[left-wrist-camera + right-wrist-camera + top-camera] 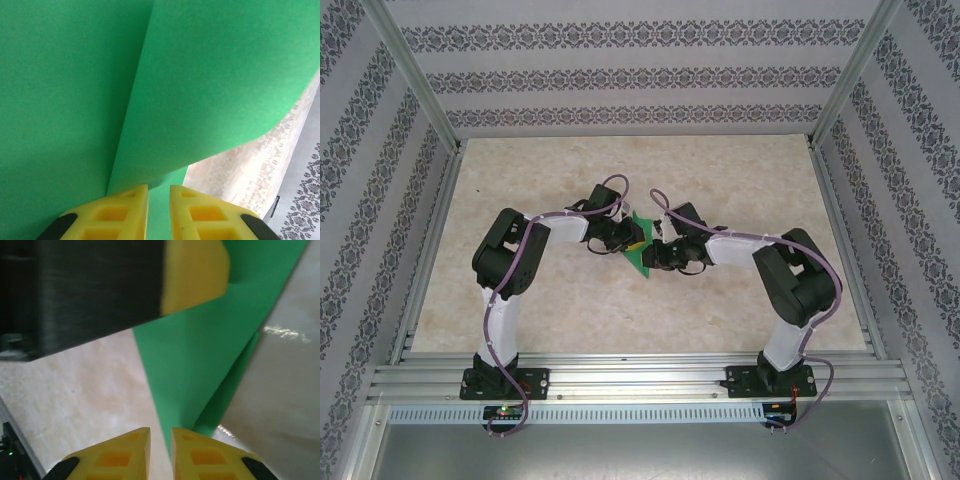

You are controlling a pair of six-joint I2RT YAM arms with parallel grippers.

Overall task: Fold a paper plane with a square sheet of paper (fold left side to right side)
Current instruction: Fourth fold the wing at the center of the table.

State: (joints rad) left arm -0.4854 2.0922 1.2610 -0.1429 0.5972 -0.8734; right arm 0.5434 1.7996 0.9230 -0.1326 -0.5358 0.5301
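**Entry: green sheet between two grippers, mid-table**

**Left gripper** (159,207). The yellow fingers (125,214) are set almost together, with only a narrow slit left between them. Green paper is seen inside that slit, so the grip is recorded as clamped on the square sheet of paper (215,90). The sheet is spread close before the left wrist camera. One layer is curled over another along a soft, uncreased bend that runs up from the fingertips.

**Right gripper** (160,447). The yellow fingers are drawn close, with a thin gap between them. A pointed corner of the sheet is brought down to that gap. Whether it is pinched there cannot be told. A second green layer is seen behind the right edge of the first. At the upper part of the sheet, one yellow finger (196,275) and the black body of the left gripper are seen blurred, close over the paper.

**Position of the sheet.** In the top view it is found near the middle of the table (540,190), directly between the two gripper heads and met by both.

**Arms.** The left arm (510,260) and the right arm (795,275) are bent inward from either side.

**Surroundings.** The marbled beige table is enclosed by patterned walls (620,80). An aluminium rail (640,378) is laid along the near edge, and the bases are bolted to it.
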